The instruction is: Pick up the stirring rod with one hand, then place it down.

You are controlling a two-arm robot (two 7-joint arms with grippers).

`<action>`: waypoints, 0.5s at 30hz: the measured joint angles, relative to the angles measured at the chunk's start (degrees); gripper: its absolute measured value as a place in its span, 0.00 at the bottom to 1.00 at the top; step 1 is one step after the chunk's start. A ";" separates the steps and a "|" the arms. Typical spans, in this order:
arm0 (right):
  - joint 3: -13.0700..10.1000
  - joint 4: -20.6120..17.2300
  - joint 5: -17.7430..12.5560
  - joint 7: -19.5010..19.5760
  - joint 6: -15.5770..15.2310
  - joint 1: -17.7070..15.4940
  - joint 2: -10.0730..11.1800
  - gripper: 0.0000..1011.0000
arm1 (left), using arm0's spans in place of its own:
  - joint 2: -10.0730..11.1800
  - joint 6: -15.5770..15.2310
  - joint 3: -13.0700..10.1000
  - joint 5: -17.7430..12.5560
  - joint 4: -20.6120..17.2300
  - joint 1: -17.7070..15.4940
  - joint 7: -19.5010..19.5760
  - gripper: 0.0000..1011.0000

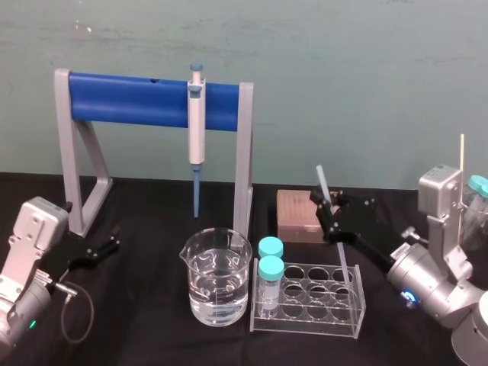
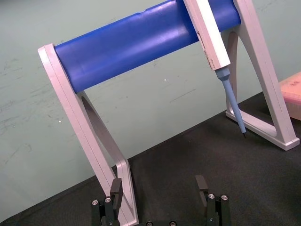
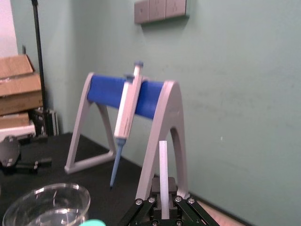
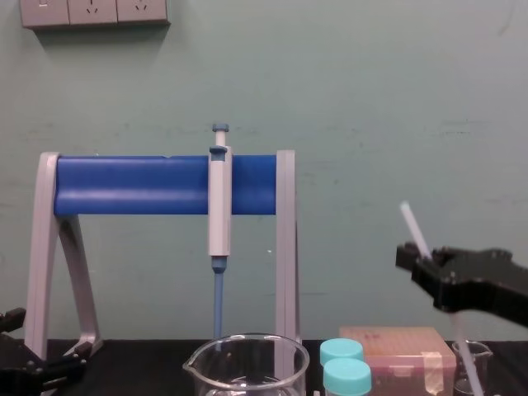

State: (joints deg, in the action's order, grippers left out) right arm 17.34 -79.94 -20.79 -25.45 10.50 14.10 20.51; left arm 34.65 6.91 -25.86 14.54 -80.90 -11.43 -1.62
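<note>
Currently the right pincer (image 1: 333, 217) is clamped on the stirring rod (image 1: 323, 183) at mid-shaft, held above the worktop (image 1: 145, 335). Rod's long axis is tilted, top toward 11 o'clock, lower end toward 5 o'clock, by the tube rack's (image 1: 309, 305) far right corner; cannot tell if the tip touches. Left pincer (image 1: 105, 248) is parked at 9 o'clock, fingers (image 2: 116, 188) apart, well away. Judgement: set-down falls to the right arm. Crowding: rack just in front, tip box (image 1: 293, 215) near at 9 o'clock, beaker (image 1: 216, 278) at 8 o'clock. Widest bare worktop lies beyond the beaker, toward 9 o'clock.
</note>
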 joint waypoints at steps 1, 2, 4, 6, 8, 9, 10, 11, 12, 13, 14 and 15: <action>-0.16 -0.16 0.02 0.00 0.43 -0.04 -0.05 0.07 | 0.00 0.00 0.00 0.00 0.00 0.00 0.00 0.99; -0.47 -0.45 0.09 0.04 1.32 -0.11 -0.17 0.07 | 0.00 0.00 0.00 0.00 0.00 0.00 0.00 0.99; -0.81 -0.75 0.14 0.10 2.22 -0.14 -0.32 0.07 | 0.00 0.00 0.00 0.00 0.00 0.00 0.00 0.99; -1.31 -1.16 0.17 0.12 3.41 -0.19 -0.56 0.07 | 0.00 0.00 0.00 0.00 0.00 0.00 0.00 0.99; -1.94 -1.40 0.18 0.12 5.18 -0.21 -0.85 0.07 | 0.00 0.00 0.00 0.01 0.00 0.00 0.00 0.99; -2.15 -1.40 0.25 0.12 5.90 -0.24 -0.97 0.07 | 0.00 0.00 0.00 0.00 0.00 0.00 0.00 0.99; -2.36 -1.39 0.35 0.12 6.62 -0.27 -1.11 0.07 | 0.00 0.00 0.00 0.00 0.00 0.00 0.00 0.99; -2.81 -1.20 0.56 0.12 8.22 -0.27 -1.40 0.07 | 0.00 0.00 0.00 0.00 0.00 0.00 0.00 0.99; -3.02 -1.03 0.72 0.14 9.06 -0.30 -1.57 0.07 | 0.00 0.00 0.00 0.00 0.00 0.00 0.00 0.99; -3.16 -0.87 0.88 0.14 9.68 -0.33 -1.70 0.07 | 0.00 0.00 0.00 0.00 0.00 0.00 0.00 0.99; -3.52 -0.52 1.32 0.16 11.33 -0.42 -2.00 0.07 | 0.00 0.00 0.00 0.00 0.00 0.00 0.00 0.99; -3.68 -0.39 1.57 0.18 12.23 -0.48 -2.15 0.07 | 0.00 0.00 0.00 0.00 0.00 0.00 0.00 0.99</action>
State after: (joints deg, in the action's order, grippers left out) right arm 13.66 -80.32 -19.22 -25.27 22.73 13.62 18.36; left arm 34.65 6.91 -25.86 14.55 -80.90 -11.43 -1.62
